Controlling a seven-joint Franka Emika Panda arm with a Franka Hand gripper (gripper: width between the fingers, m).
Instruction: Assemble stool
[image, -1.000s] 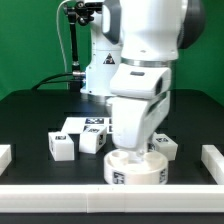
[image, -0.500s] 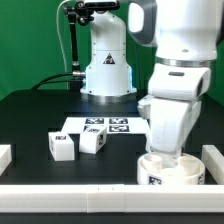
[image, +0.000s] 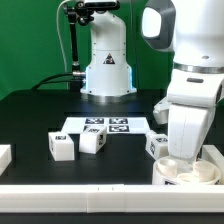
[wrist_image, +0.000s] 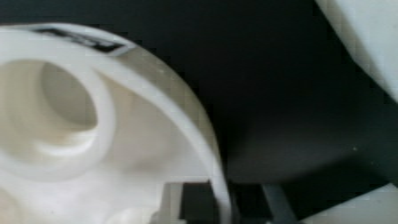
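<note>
We read this as the seat-positioning step. The gripper (wrist_image: 222, 199) is clenched on the thin rim wall of the round seat (image: 198, 175), and the wrist view shows its fingers (wrist_image: 185, 203) on either side of that wall. The seat sits on the table at the exterior view's right, by the front white bar (image: 70, 190), directly under the hand. The nearest leg (image: 158, 146) is just beside it; the second leg (image: 92, 141) and third leg (image: 61, 147) are well apart. Next is probably to let go, lift clear and fetch a leg.
</note>
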